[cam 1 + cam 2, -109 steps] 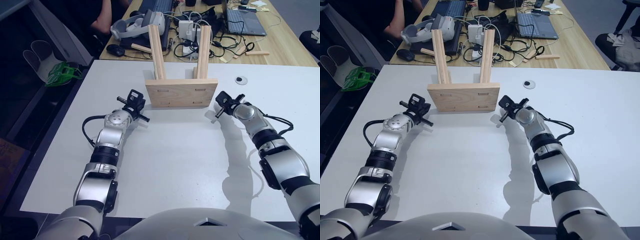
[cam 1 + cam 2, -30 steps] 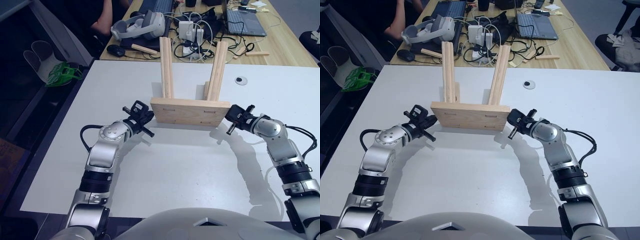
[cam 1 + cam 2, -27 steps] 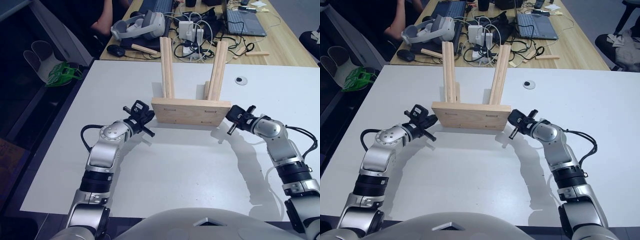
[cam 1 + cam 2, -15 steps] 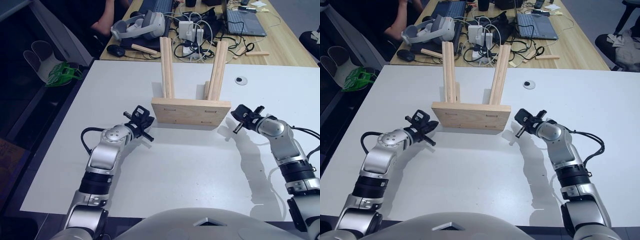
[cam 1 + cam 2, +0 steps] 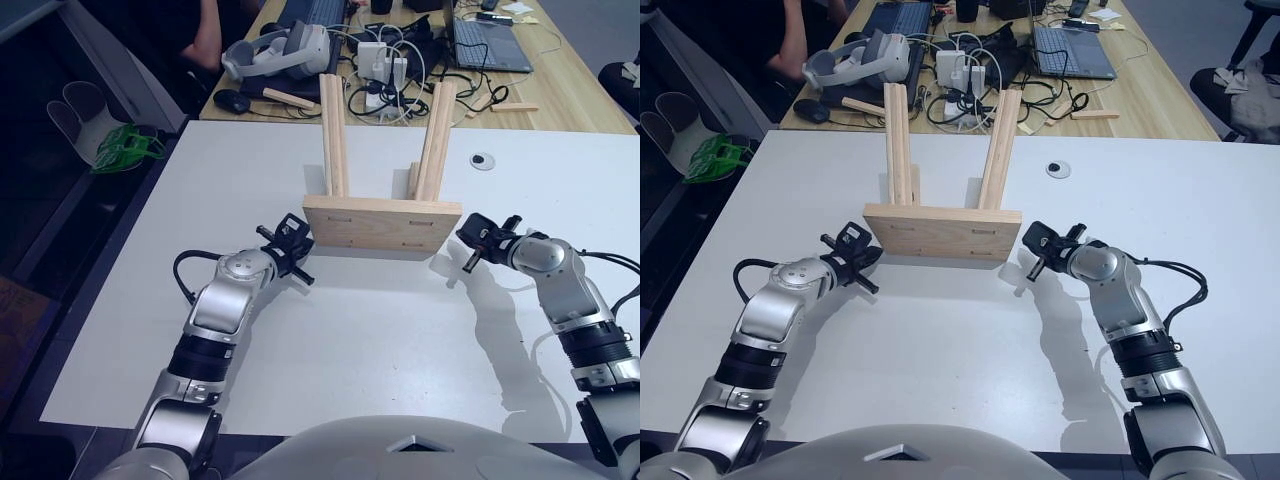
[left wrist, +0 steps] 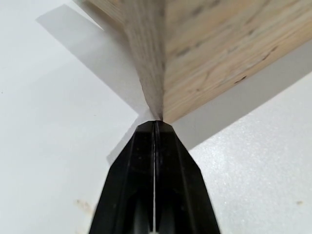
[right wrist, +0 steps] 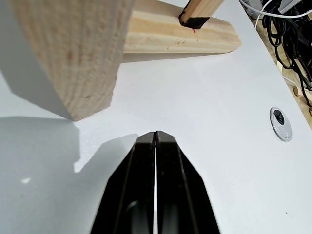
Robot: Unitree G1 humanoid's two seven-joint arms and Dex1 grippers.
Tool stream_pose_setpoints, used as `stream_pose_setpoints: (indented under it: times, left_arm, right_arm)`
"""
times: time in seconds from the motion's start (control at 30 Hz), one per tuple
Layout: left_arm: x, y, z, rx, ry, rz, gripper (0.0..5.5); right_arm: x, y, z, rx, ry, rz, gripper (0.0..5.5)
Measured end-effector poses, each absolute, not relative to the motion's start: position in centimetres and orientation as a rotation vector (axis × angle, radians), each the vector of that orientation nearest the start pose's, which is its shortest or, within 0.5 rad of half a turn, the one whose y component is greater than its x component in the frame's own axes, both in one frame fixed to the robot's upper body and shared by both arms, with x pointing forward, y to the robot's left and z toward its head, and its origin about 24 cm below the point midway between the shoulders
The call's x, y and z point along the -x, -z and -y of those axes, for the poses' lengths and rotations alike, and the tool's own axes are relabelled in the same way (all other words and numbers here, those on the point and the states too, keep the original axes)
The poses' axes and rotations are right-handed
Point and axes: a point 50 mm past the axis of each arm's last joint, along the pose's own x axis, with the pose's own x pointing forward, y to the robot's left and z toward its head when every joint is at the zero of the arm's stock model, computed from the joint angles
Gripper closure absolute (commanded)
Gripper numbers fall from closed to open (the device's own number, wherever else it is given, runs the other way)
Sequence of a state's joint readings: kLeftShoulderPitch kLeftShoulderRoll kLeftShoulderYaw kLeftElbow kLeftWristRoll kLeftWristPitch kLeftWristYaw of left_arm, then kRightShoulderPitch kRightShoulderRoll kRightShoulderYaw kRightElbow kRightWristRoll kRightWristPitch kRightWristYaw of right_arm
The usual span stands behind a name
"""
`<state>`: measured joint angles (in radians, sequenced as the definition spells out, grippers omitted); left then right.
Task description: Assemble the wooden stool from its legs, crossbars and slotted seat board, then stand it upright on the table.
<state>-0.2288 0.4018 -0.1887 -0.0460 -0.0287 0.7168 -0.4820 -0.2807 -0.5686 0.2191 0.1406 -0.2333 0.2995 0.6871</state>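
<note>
Well, on the left wrist feed the fingers of the left gripper are pressed together into one black wedge, pinching nothing, and the tip touches a corner of the seat board. On the right wrist feed the right gripper is closed flat in the same way. Its tip stops just short of the board's other end, with a strip of white table between them. That feed also gives me a leg lying flat on the surface behind the board, with a dark-ended stick above it.

The head cameras give me the layout. The stool lies on its side at frame centre, with the slotted seat standing on edge facing me and the legs running away toward the top of the frame. One gripper sits at the board's lower left corner and the other beside its right end.

A round grommet sits in the tabletop, right of the legs. Across the top of the frame runs a wooden desk — on it a headset, a mouse, a tangle of cables and a laptop.
</note>
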Motion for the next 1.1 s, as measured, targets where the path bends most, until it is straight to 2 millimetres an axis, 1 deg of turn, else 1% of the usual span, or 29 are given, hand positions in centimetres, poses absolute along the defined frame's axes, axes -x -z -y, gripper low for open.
stream_pose_setpoints:
  times: [0.3,0.57,0.73,1.1]
  left_arm:
    - [-27.71,-4.21,-16.55,-0.315,0.524,-0.582,5.48]
    - [-27.03,-3.87,-16.49,-0.296,0.532,-0.618,5.48]
    - [-26.95,-3.85,-16.41,-0.286,0.532,-0.628,5.48]
    - [-27.47,-4.08,-16.3,-0.278,0.492,-0.612,5.48]
  right_arm:
    - [-28.86,-5.42,20.23,0.756,-0.671,-0.459,5.5]
    - [-28.71,-5.29,20.3,0.714,-0.681,-0.49,5.5]
    - [-28.61,-5.14,20.33,0.702,-0.682,-0.496,5.5]
    - [-28.62,-5.07,20.27,0.696,-0.682,-0.497,5.5]
